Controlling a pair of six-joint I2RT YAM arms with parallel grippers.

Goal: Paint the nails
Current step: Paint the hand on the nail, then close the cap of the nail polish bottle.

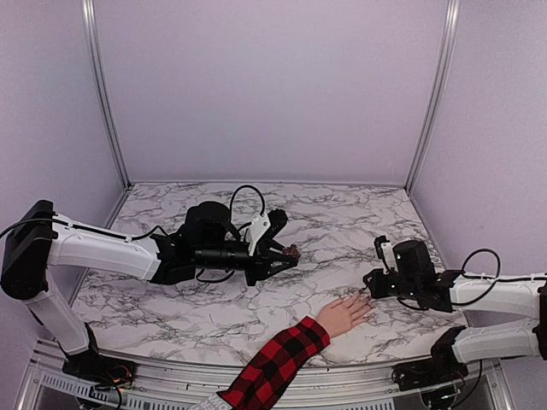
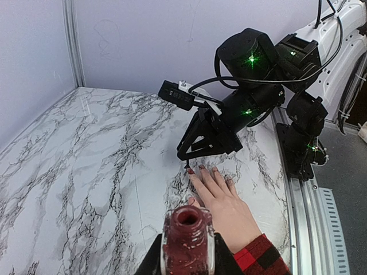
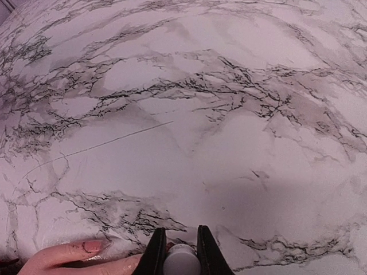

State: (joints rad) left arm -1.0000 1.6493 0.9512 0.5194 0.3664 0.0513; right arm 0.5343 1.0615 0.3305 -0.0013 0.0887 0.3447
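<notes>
Okay: left gripper (image 1: 286,254) clamps uncapped bottle (image 2: 187,240); a wrist roll would spill it. Right gripper (image 3: 180,243) pinches brush cap (image 3: 181,259); drift could smear hand (image 2: 225,207) or nails (image 2: 202,168).

tiny nails (image 2: 202,168) on pale hand (image 2: 226,209), palm down, flat on worktop (image 2: 86,172), 5 o'clock in top view, fingertips toward 2 o'clock, one looks dark red, others glossy pale pink
</notes>
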